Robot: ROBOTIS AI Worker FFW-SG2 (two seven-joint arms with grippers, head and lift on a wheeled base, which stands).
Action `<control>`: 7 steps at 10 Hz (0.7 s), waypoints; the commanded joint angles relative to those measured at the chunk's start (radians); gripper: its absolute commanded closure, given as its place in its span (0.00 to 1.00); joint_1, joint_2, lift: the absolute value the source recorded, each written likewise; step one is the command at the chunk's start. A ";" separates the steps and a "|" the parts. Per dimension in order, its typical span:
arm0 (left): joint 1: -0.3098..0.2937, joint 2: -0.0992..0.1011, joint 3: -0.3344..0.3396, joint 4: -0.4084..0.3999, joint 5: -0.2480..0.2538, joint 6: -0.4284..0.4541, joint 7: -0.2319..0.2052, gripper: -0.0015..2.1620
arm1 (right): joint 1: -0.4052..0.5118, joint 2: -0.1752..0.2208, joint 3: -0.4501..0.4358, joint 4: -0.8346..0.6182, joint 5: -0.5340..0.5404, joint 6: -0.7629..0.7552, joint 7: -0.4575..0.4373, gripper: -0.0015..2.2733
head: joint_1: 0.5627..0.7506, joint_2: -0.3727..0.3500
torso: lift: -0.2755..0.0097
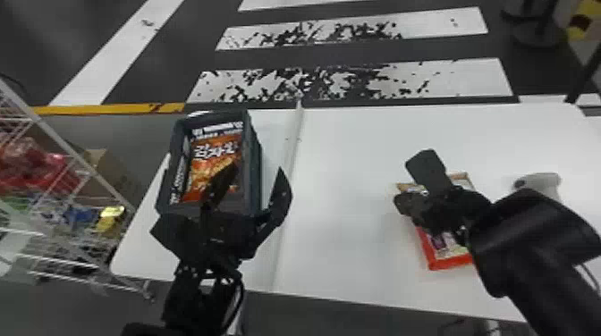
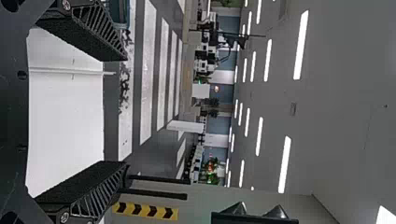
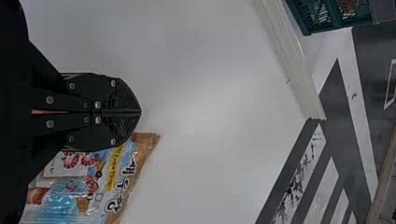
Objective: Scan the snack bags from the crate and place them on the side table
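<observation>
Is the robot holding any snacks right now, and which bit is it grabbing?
Nothing is held. The left claw is open and empty; the right claw is shut with nothing between its tips, near a snack bag.

A white table point(image 1: 353, 152) holds a crate point(image 1: 254, 165), snack bag point(image 1: 440, 250), scanner point(image 1: 543, 181).

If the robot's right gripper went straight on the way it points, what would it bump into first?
Most likely the bare white table top, short of the raised strip farther on. How high the right gripper is above the surface is unclear.
</observation>
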 commanded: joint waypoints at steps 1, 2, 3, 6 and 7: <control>0.000 0.000 -0.002 0.000 0.000 0.000 0.000 0.04 | 0.000 -0.002 -0.005 0.001 0.008 0.000 0.001 0.99 | 0.70 0.79 | 0.79; 0.000 0.000 -0.002 0.000 0.000 0.000 0.000 0.04 | 0.000 -0.003 -0.006 0.001 0.015 0.000 0.001 0.99 | 0.70 0.79 | 0.79; 0.002 0.000 -0.002 0.000 0.000 0.000 0.000 0.04 | 0.000 -0.003 -0.006 0.003 0.019 0.000 0.000 0.99 | 0.70 0.78 | 0.79; 0.003 0.000 -0.002 -0.003 0.000 0.000 0.000 0.04 | 0.003 -0.003 -0.012 0.003 0.028 0.000 0.000 1.00 | 0.70 0.77 | 0.79; 0.003 0.000 -0.002 -0.003 0.000 0.000 0.000 0.04 | 0.014 -0.003 -0.015 -0.008 0.028 0.000 0.000 0.99 | 0.70 0.77 | 0.79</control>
